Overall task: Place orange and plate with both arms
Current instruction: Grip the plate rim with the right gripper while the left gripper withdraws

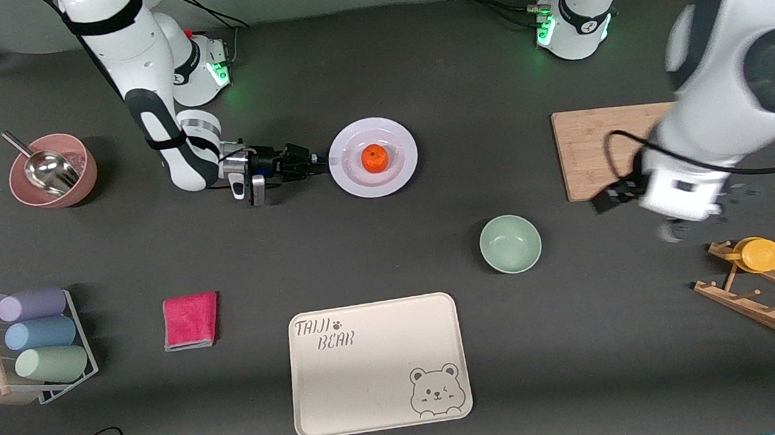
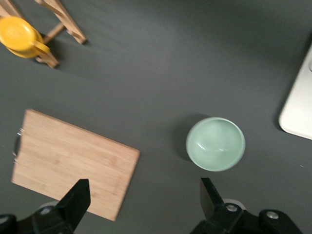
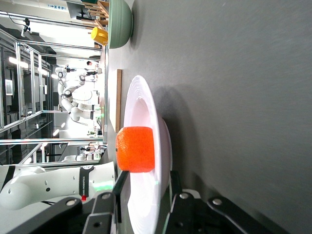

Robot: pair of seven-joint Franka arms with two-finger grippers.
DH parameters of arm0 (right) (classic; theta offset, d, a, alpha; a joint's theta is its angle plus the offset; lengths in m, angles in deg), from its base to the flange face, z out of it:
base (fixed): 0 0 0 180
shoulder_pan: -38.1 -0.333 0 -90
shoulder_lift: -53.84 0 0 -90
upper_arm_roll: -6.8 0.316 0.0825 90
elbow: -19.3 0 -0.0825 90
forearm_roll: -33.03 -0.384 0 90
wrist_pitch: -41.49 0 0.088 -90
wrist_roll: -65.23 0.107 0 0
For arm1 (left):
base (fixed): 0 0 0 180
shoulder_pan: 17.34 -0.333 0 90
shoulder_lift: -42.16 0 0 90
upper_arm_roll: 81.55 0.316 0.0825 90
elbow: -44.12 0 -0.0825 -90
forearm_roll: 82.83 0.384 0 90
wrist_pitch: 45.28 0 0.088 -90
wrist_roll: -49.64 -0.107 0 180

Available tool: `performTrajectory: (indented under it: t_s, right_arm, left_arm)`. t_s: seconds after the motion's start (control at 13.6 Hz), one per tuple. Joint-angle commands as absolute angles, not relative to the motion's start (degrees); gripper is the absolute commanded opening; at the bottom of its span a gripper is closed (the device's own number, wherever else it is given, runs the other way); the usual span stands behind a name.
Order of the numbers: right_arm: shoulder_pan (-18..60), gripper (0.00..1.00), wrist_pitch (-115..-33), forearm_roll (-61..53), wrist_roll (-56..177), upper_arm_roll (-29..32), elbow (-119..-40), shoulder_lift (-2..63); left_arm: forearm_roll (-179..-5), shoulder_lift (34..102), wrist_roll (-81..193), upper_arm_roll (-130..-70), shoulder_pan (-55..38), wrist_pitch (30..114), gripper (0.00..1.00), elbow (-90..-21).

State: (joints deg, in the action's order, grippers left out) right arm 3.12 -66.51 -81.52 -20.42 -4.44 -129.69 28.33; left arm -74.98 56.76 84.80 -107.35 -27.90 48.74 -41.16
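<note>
Plate and orange lay together in the front view, the orange resting at the plate's centre, near the robots' bases. Right gripper lay low and level at the plate's rim on the side toward the right arm's end of the table, pointing along the table straight at it. Left gripper hung well apart, above the table near the cutting board, so the right arm was by far the nearer.

Left wrist view showed that gripper's fingers spread wide and empty, over bare table between the board and the green bowl.

Right wrist view showed the fingers straddling the plate's rim, one above and one beneath; whether they already pinched it I could not tell.
</note>
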Motion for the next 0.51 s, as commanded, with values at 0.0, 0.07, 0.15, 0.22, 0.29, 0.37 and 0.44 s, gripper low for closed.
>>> performTrajectory:
  t_s: [0.0,0.07,0.15,0.22,0.29,0.37,0.44]
  right_arm:
    - [2.1,0.39,-66.8,-86.5,-22.0,-2.2,-127.4,25.6]
    - [2.1,0.39,-66.8,-87.4,-22.0,-1.3,-127.1,25.4]
    - [2.1,0.39,-66.9,-87.7,-22.0,-1.1,-127.0,25.4]
    - [2.1,0.39,-67.1,-87.7,-22.0,-1.1,-126.8,25.4]
    - [2.1,0.32,-67.1,-87.7,-22.0,-1.1,-126.8,25.3]
    - [2.1,0.23,-67.1,-87.7,-22.0,-1.1,-126.8,25.4]
    - [2.1,0.16,-67.1,-87.7,-21.9,-1.1,-126.8,25.4]
  left_arm:
    - [-76.4,53.1,73.9,-108.2,-34.6,47.4,1.00,-43.8]
    - [-78.6,51.3,68.9,-108.1,-37.6,47.4,1.00,-45.5]
    - [-80.4,49.5,64.8,-108.0,-40.0,47.4,1.00,-47.1]
    - [-81.2,47.8,61.0,-108.0,-42.0,47.4,1.00,-48.9]
    - [-81.6,46.0,58.8,-108.0,-43.0,47.5,1.00,-50.7]
    - [-81.9,44.2,58.4,-107.9,-43.2,47.4,1.00,-51.5]
    - [-81.9,43.7,58.3,-107.9,-43.3,46.9,1.00,-51.5]
